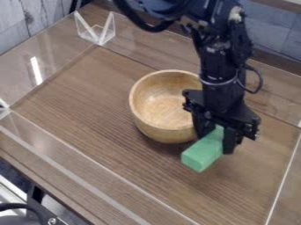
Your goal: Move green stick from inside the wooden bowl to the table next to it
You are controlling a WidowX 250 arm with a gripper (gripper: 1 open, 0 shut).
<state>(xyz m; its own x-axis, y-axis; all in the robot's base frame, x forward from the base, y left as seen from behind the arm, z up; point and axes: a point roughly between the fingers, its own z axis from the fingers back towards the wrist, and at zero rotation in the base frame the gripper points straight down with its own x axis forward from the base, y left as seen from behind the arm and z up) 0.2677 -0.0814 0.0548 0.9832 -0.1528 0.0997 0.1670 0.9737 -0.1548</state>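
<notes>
Placement step in hand: the black gripper (223,134), clamped on the small bright green rectangular stick (202,155), holds it low over the dark brown wood-grain table (94,105) just beside the round tan wooden bowl (165,105), toward the right edge; next, release, with open room before the clear wall.

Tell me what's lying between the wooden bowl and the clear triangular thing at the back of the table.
Nothing: in the camera view, only bare table lies between the wooden bowl and the clear triangular piece.
</notes>
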